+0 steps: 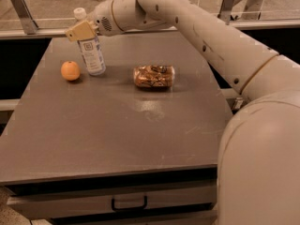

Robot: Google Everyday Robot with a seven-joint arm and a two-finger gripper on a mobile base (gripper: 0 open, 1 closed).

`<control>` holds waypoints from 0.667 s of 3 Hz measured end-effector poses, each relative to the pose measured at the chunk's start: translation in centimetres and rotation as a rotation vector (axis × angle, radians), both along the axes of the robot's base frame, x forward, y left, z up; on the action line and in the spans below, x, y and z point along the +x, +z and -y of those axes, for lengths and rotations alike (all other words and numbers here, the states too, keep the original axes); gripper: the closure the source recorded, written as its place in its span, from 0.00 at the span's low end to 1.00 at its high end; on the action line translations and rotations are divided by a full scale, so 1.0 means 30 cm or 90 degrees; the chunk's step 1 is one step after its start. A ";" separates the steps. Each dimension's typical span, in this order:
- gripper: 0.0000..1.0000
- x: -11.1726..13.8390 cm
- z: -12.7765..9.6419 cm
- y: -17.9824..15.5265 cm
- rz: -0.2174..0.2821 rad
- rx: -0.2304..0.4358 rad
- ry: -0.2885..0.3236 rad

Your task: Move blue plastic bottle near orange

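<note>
The blue plastic bottle (93, 53) is a clear bottle with a white cap and a pale label. It is at the table's back left, tilted with its top leaning left and its base at the table surface. The orange (70, 71) lies just left of the bottle's base, a small gap apart. My gripper (82, 31), with tan fingers, is opening around the bottle's upper part just below the cap. The arm reaches in from the upper right.
A shiny brown wrapped snack packet (153, 76) lies right of the bottle near the table's middle. The grey table (117, 139) has a drawer handle (129, 203) at its front. A railing runs behind the table's back edge.
</note>
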State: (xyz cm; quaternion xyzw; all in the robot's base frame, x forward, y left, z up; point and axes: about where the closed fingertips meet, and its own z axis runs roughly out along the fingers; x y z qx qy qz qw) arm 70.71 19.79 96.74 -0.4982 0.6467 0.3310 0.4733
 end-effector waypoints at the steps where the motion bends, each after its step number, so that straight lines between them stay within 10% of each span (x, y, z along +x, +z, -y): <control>1: 0.13 -0.003 -0.009 -0.004 -0.001 0.000 0.003; 2: 0.00 -0.005 -0.017 -0.007 -0.002 0.000 0.005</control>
